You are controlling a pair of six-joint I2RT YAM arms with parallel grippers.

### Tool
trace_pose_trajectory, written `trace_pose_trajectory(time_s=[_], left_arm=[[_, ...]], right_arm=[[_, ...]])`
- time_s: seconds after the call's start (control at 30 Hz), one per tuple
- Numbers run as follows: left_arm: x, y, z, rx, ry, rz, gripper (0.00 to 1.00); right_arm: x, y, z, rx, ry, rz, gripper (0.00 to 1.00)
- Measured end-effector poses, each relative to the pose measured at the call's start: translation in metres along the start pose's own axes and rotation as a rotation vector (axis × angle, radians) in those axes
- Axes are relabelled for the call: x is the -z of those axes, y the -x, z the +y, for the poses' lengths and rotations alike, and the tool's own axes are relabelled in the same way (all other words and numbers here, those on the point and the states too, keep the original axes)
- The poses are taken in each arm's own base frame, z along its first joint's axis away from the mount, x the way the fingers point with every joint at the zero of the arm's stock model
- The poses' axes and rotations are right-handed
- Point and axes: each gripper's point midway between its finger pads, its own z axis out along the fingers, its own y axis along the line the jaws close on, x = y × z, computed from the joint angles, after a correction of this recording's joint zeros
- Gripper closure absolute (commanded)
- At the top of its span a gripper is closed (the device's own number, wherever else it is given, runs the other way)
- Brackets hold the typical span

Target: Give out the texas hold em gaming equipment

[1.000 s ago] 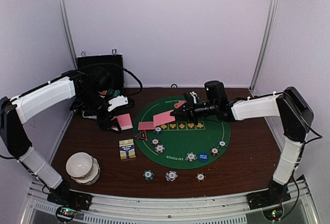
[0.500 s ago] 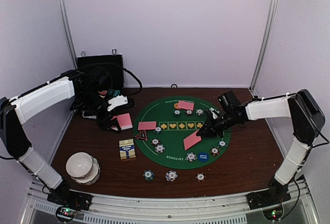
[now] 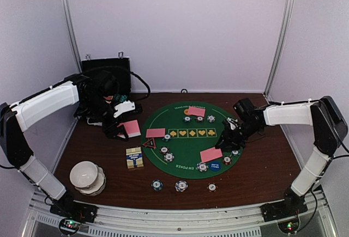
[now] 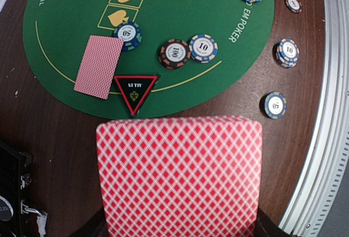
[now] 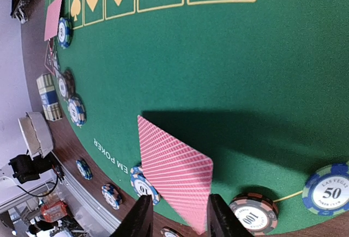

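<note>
Change: the right claw had carried the dealt card from the left of the green mat to its near right. Half a second before, the card was tilted in the air; now it was lower but not yet flat.
Right claw: the jaws had gone from clenched to parted, one finger on each side of the card's near corner. The card looked released.
Left claw: unmoved, clenched on the spare cards over the bench, left of the mat.
Meaning: probably a third place served, since a left card and a far card already lay out.
Card look: face down with a pink lattice back, its edge over a striped chip and near the blue button.
</note>
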Motion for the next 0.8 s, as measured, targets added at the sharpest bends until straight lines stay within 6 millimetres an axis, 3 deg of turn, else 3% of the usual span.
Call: trace_pose_trajectory(time_s=[0.2, 0.37, 0.47, 0.6, 0.8], left_arm=[[0.0, 0.0, -0.001, 0.0, -0.003, -0.002, 1.0], [0.0, 0.001, -0.001, 0.0, -0.004, -0.003, 1.0], [0.0, 0.001, -0.001, 0.0, -0.004, -0.003, 1.0], [0.001, 0.001, 0.0, 0.0, -0.003, -0.005, 1.0], [0.002, 0.003, 0.0, -0.001, -0.001, -0.01, 1.0]], right_arm=[[0.016, 0.011, 0.005, 0.035, -0.052, -0.042, 0.45], [0.041, 0.034, 0.041, 0.113, -0.024, -0.135, 0.39], [0.045, 0.038, 0.076, 0.165, 0.03, -0.165, 0.32], [0.039, 0.027, 0.134, 0.222, 0.156, -0.162, 0.25], [0.008, 0.01, 0.212, 0.237, 0.382, -0.114, 0.21]])
